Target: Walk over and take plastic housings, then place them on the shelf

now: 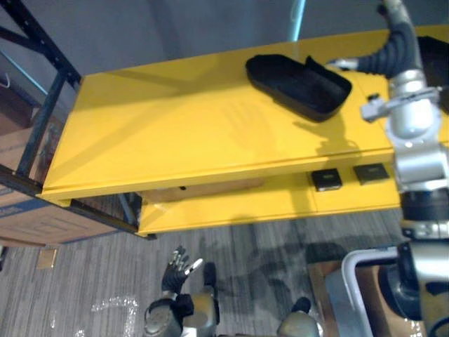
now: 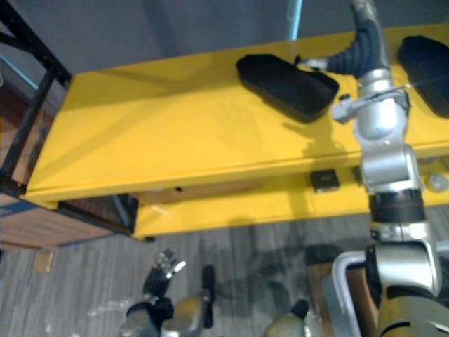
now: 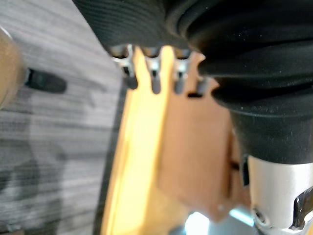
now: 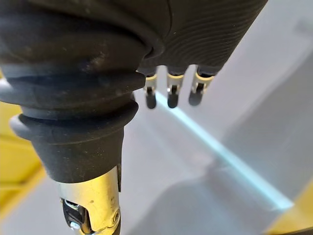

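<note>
While the right hand hangs over the top board of the yellow shelf, its fingers are straight and hold nothing; in the right wrist view we see a grey wall past them. One black plastic housing lies on this top board with its hollow side up, just beside the right hand, and the hand does not touch it. A second housing lies further to the right on the same board. The left hand is low, over the grey floor in front of the shelf, with its fingers loosely straight and empty. On the lower board we see two small black squares, and a brown carton stands under the top board.
</note>
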Motion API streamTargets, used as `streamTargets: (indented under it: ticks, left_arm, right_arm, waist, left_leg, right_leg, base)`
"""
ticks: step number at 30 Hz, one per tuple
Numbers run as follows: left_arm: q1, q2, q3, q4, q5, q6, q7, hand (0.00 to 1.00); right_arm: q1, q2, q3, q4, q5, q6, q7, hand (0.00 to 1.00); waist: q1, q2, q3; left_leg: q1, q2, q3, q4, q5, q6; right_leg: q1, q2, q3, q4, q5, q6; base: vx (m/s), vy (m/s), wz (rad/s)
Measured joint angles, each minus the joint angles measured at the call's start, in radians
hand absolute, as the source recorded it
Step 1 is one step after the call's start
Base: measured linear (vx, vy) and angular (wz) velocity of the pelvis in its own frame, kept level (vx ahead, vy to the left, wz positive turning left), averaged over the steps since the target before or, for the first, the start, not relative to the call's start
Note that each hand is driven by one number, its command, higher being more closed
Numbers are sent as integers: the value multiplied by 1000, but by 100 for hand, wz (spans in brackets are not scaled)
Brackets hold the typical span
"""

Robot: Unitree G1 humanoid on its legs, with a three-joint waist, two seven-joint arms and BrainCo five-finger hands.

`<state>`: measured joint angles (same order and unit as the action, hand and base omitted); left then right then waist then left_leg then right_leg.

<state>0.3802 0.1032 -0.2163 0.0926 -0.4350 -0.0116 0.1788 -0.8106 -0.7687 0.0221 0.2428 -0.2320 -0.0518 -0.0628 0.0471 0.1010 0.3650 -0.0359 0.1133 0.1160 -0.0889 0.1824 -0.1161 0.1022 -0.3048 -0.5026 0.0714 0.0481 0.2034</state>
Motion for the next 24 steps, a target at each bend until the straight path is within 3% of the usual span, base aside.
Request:
streamTargets:
  ticks: [5,13,16,19,24]
  left_arm:
    - [5,16,-5,7,0,0,0,0]
    - [6,50,-40,51,0,-4,-6,0]
    - [9,56,-40,68,0,-4,-7,0]
    - [11,56,-41,75,0,-5,-11,0]
    - [11,80,-40,75,0,-5,-33,0]
  right_arm:
    - [6,-102,69,96,-59,-16,18,0]
    - [5,-103,190,214,-80,-41,61,0]
    - [5,-103,233,242,-106,-75,70,0]
    - [5,-104,270,246,-117,-101,99,0]
    - [3,-104,342,252,-117,-104,189,0]
  waist:
    - [-4,-4,-8]
    - [8,-29,-56]
    - [13,-29,-56]
    - [13,-28,-57]
    - [32,-29,-57]
  left_leg:
    - [-1,14,6,0,5,0]
    - [1,29,7,-1,9,-4]
    - [1,42,6,-1,3,-6]
    - [1,43,13,0,3,-6]
    - [-3,40,36,0,4,-5]
  right_leg:
    - [4,21,8,-26,24,-11]
    - [6,34,8,-22,18,-21]
    - [5,47,9,-23,12,-31]
    - [5,48,10,-27,15,-26]
    - [5,44,11,-49,31,-22]
  base:
    - [9,-28,-5]
    - [-14,-31,0]
    - [-87,-22,-3]
    - [-84,-3,-3]
    - [-23,6,-2]
